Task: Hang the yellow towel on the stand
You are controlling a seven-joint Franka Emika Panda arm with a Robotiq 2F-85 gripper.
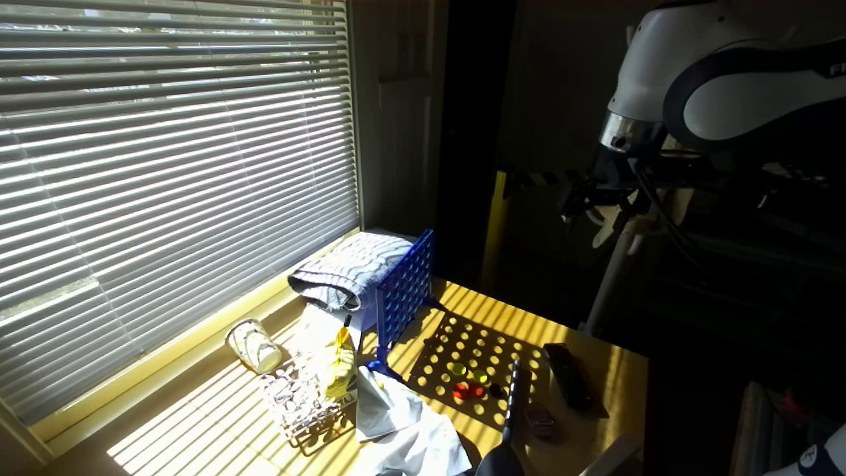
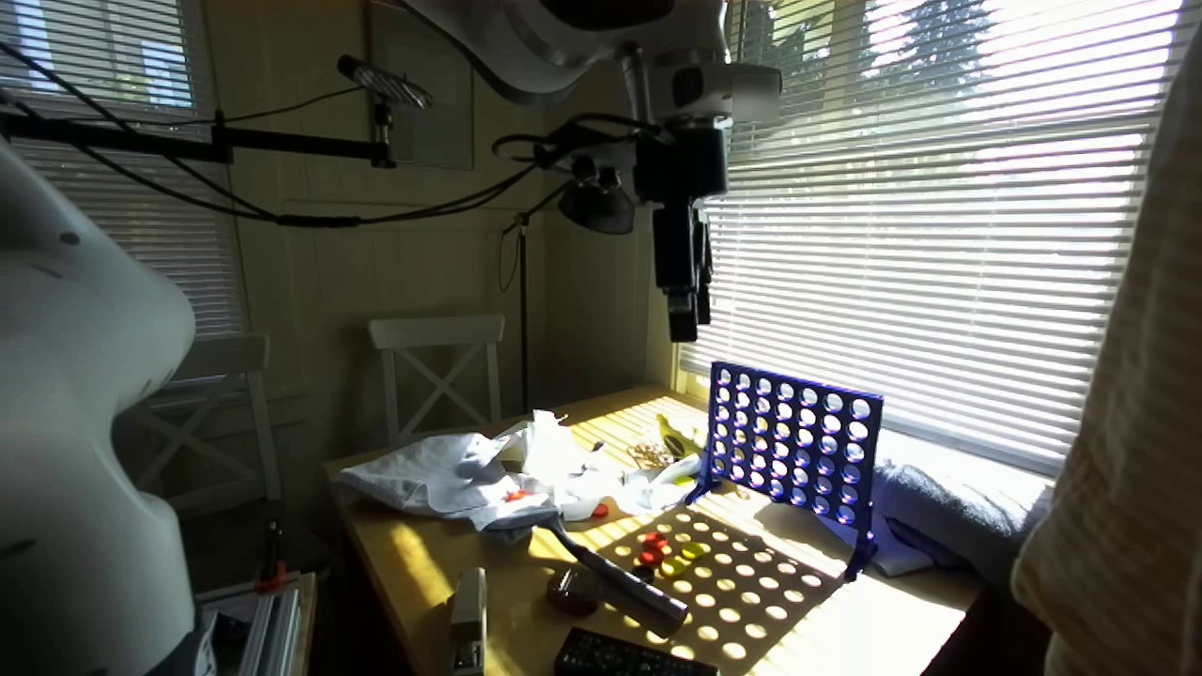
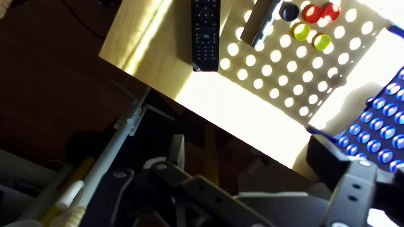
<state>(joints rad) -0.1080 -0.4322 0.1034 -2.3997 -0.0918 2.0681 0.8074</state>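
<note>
A yellow-and-white striped towel (image 3: 74, 218) shows in part at the lower left of the wrist view, against the white stand (image 3: 118, 138). In an exterior view a striped, yellowish cloth, likely the same towel (image 2: 1103, 488), hangs down the right edge; its support is out of view. The stand's pole (image 1: 609, 284) rises beyond the table in an exterior view, partly hidden by the arm. My gripper (image 3: 252, 157) is open, its fingers wide apart with nothing between them. It hangs high above the table edge (image 2: 688, 324), apart from the towel.
A blue game grid (image 2: 793, 441) stands on the table, with a remote (image 3: 205, 34), a black-handled utensil (image 2: 620, 582) and loose discs nearby. A white cloth (image 1: 410, 430), wire rack (image 1: 301, 406), cup (image 1: 253, 346) and grey towel (image 1: 357, 264) lie towards the window.
</note>
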